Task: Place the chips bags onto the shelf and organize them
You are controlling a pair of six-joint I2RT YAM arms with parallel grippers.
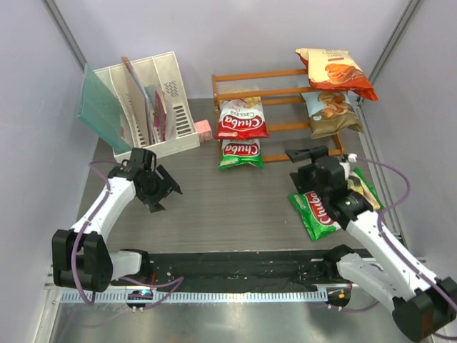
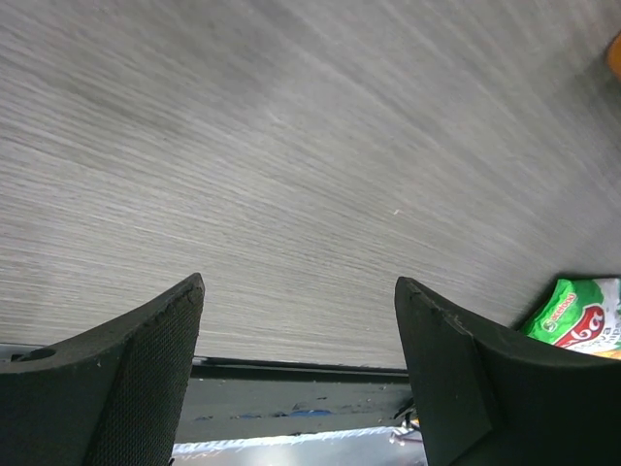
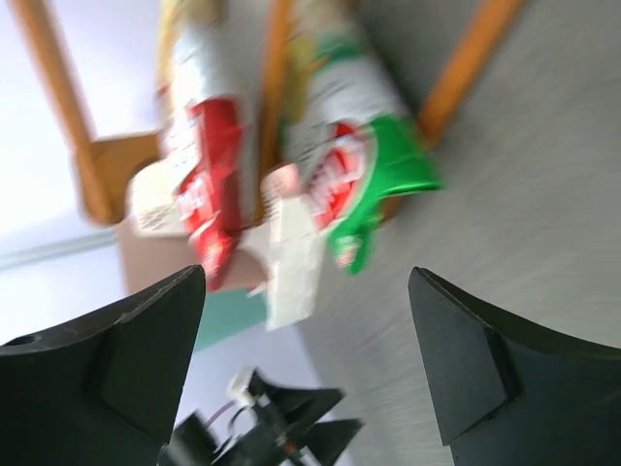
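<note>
Four chips bags [image 1: 241, 118] sit on the shelf [image 1: 278, 75]; a green Chuba bag [image 1: 318, 209] lies on the tabletop [image 1: 214, 200] beneath the right arm [image 1: 378, 239]. Both the right gripper [image 1: 305, 153] and left gripper [image 2: 299, 283] gape empty. Next, likely: right gripper drops back onto that bag

I count at least five chips bags: one red bag [image 1: 242, 118], two green bags [image 1: 240, 153] [image 1: 314, 213], one light-blue and brown bag [image 1: 330, 111], one cream and orange bag [image 1: 334, 71]. There is one wooden shelf [image 1: 257, 74], one white file organizer [image 1: 178, 107], one pink cube [image 1: 204, 129], and two claws: left claw [image 1: 164, 196], right claw [image 1: 305, 153].
</note>
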